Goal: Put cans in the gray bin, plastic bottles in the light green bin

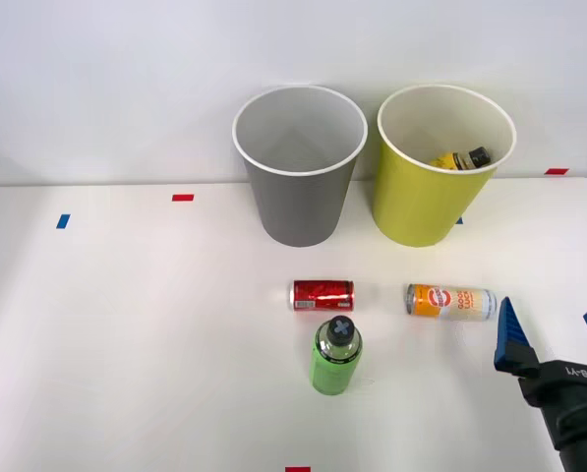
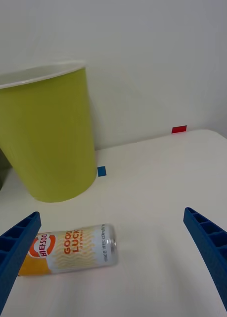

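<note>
While my fingers [image 1: 552, 339] hang wide apart, holding nothing, near right of orange can [image 1: 450, 301], risks stack up. Can lies on side on surface [image 1: 126, 324], in front of green bin [image 1: 433, 187]: round, may roll if one finger nudges first. Red can [image 1: 322, 295] and upright green bottle [image 1: 336, 355] just left; wide sweep could topple bottle. Gray bin [image 1: 300, 167] sits beyond green one: wrong-bin drop possible.

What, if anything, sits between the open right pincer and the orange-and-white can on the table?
Nothing visible does. The right pincer is open, beside the lying orange-and-white can, with bare table between them. The red can and green bottle lie on the can's far side.
</note>
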You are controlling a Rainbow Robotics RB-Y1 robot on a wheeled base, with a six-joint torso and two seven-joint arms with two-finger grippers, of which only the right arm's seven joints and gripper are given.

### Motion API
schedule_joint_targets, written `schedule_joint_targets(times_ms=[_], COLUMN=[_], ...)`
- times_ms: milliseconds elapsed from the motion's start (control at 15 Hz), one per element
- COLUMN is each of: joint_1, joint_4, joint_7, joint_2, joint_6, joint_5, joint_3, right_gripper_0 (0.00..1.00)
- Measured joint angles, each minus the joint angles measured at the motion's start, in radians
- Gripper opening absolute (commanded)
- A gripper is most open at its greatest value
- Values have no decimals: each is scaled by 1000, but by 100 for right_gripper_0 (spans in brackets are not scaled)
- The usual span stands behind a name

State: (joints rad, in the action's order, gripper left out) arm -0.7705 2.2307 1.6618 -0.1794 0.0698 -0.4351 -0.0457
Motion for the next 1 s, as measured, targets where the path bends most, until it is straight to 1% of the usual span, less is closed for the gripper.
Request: schedule_joint_targets(times_ms=[400, 533, 800, 867, 1000], joint_1=[-40, -48, -45, -46, -50], joint_4=[-3, -33, -149, -174, -231], joint_7=[26, 33, 5, -17, -117], joint_2=[0, 19, 58, 63, 67], joint_6=[0, 5, 140, 173, 258], joint_5=[16, 46, 267, 312, 414], joint_3=[23, 25, 13, 4, -14], right_gripper_0=[100, 100, 100, 100, 100])
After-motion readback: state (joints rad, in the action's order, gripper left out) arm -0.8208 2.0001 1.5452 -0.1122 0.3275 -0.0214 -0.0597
